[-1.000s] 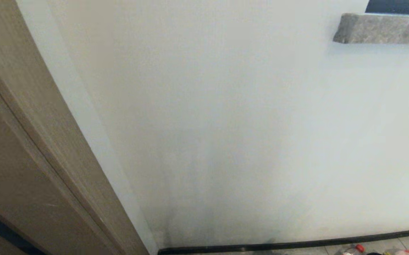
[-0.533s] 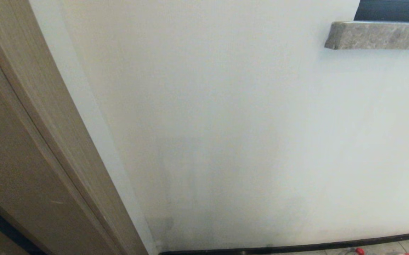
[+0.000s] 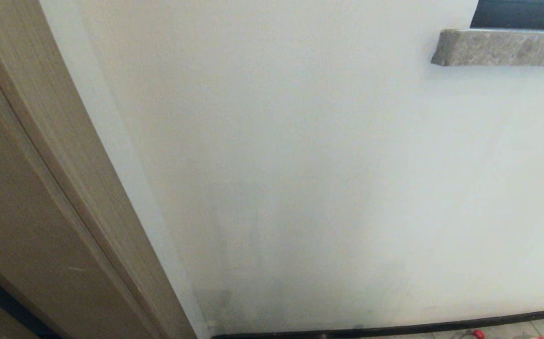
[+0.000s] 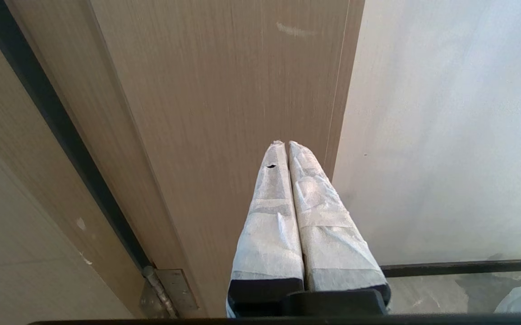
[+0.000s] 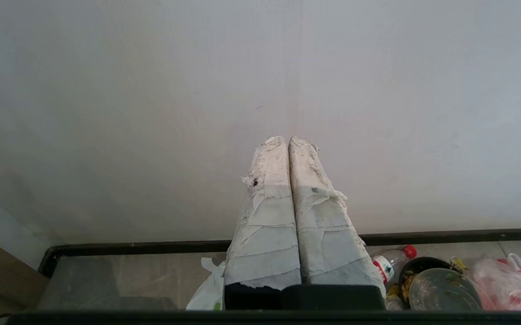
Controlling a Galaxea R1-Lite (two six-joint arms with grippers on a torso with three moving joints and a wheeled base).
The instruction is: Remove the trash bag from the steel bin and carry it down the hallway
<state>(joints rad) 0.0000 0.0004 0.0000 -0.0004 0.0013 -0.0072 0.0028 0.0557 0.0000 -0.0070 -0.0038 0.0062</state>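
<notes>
Facing a white wall [image 3: 328,155] at close range; wooden door frame [image 3: 41,197] on the robot's left, stone ledge [image 3: 502,47] upper right, black skirting [image 3: 394,327] along the floor. Neither arm shows in the head view.

Left gripper [image 4: 287,149]: wrapped fingers pressed together, empty, pointing at the door frame. Right gripper [image 5: 287,142]: fingers closed, empty, pointing at the wall.

Steel bin: not in any view. A white plastic bag [image 5: 208,289] lies on the floor below the right gripper, possibly the trash bag, only partly seen. Nearby: a bottle [image 5: 391,264], a black tub [image 5: 436,289] and a pinkish bag [image 5: 508,280].

Step in hand, as judged: locating the bin. Tilt the view down to the floor before reaching, confirm the bag, and keep both arms clear of wall and frame.
</notes>
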